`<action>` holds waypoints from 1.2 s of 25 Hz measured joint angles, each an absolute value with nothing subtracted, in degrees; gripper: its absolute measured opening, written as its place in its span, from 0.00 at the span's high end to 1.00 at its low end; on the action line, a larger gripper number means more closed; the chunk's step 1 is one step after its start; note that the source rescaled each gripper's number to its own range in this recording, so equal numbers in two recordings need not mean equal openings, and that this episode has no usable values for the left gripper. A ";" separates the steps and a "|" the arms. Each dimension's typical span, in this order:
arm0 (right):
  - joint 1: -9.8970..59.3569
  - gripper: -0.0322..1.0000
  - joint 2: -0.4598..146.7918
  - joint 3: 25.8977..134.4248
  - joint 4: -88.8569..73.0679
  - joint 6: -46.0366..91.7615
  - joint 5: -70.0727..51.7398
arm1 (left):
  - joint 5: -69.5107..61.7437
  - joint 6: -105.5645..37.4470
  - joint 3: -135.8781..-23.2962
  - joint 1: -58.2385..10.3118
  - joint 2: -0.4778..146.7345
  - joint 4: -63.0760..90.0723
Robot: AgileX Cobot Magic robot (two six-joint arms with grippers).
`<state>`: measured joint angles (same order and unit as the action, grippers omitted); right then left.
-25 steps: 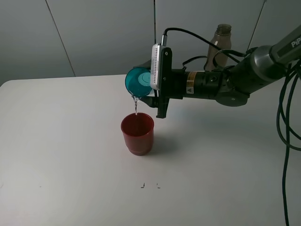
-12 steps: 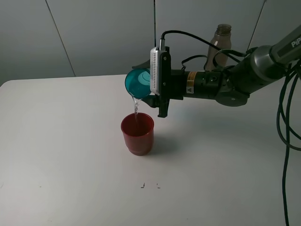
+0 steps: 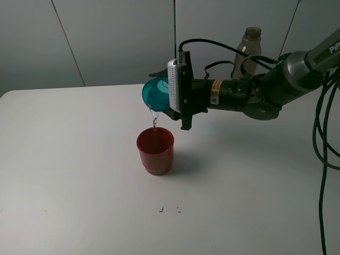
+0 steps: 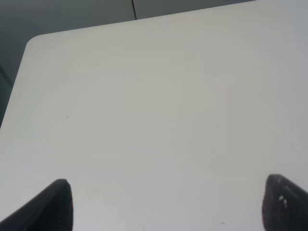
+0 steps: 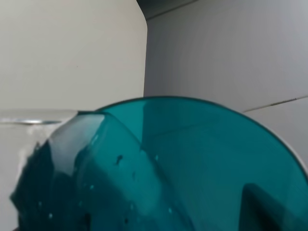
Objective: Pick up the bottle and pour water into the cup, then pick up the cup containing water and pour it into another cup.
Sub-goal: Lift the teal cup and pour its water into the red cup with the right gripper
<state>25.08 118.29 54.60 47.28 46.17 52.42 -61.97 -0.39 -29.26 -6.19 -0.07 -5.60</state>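
Observation:
My right gripper (image 3: 164, 92) is shut on the teal cup (image 3: 155, 93) and holds it tipped on its side above the red cup (image 3: 155, 150). A thin stream of water (image 3: 154, 121) falls from the teal rim into the red cup. The red cup stands upright on the white table (image 3: 69, 159). The teal cup fills the right wrist view (image 5: 163, 168), with drops inside it. The grey-brown bottle (image 3: 248, 50) stands upright at the back, behind my right arm. My left gripper (image 4: 166, 207) is open and empty over bare table; it does not show in the exterior view.
Black cables (image 3: 323, 138) hang at the right edge. Two small dark marks (image 3: 162, 209) lie near the table's front. A grey panelled wall stands behind the table.
My right wrist has rolled a little further, tipping the teal cup more. The water stream into the red cup has thinned. The red cup and bottle have not moved.

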 joint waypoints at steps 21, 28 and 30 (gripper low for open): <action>25.08 0.92 118.19 54.60 49.07 53.84 53.62 | -61.97 -0.39 -29.26 -6.19 -0.07 -5.60; 25.08 0.92 118.19 54.60 51.94 54.52 54.05 | -61.97 -0.39 -29.26 -6.19 -0.07 -5.60; 25.08 0.92 118.19 54.60 52.30 55.10 54.15 | -61.97 -0.39 -29.26 -6.19 -0.07 -5.60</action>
